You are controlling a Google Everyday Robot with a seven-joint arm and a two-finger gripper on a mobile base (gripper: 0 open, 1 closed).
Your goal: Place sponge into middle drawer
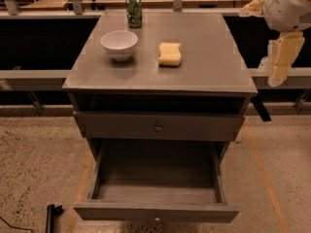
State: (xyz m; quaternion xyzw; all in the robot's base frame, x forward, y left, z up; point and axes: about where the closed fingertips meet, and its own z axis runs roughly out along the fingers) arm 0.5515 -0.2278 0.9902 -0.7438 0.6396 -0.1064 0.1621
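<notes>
The pale-yellow sponge (pixel 170 54) lies on the grey cabinet top (pixel 204 67), right of centre. The middle drawer (pixel 156 188) is pulled out wide below the upper drawer front with the round knob (pixel 158 127), and its inside is bare. My gripper (pixel 281 59) hangs off the right edge of the cabinet, well above the height of the top, roughly a drawer's width right of the sponge and holding nothing that I can see. The white arm joint (pixel 289 4) sits above it.
A white bowl (pixel 119 43) stands left of the sponge. A green can (pixel 133 11) stands at the back edge of the top. Dark rails run behind the cabinet on both sides. A black object (pixel 50 216) lies on the speckled floor at the lower left.
</notes>
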